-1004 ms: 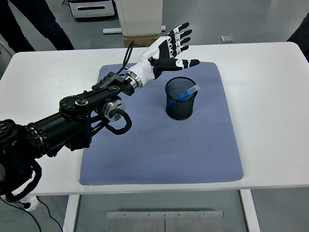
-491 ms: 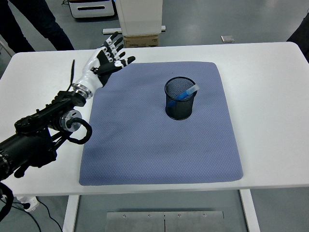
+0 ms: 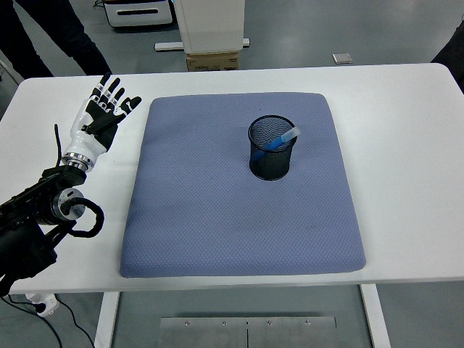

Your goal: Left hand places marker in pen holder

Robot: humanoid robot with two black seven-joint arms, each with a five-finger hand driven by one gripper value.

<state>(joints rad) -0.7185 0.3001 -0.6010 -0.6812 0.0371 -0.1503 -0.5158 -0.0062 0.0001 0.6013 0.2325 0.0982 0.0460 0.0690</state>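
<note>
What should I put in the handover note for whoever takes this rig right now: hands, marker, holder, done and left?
Left hand: open, fingers spread, holding nothing, over the bare white table to the left of the blue mat.
Right hand: not in view.
Marker: blue, leaning inside the black mesh pen holder, its pale end resting on the rim.
Pen holder: upright on the mat, right of the mat's middle.
Done: the marker is in the holder and released.
Left: nothing on the placement itself; probably just bring the left arm to rest.
</note>
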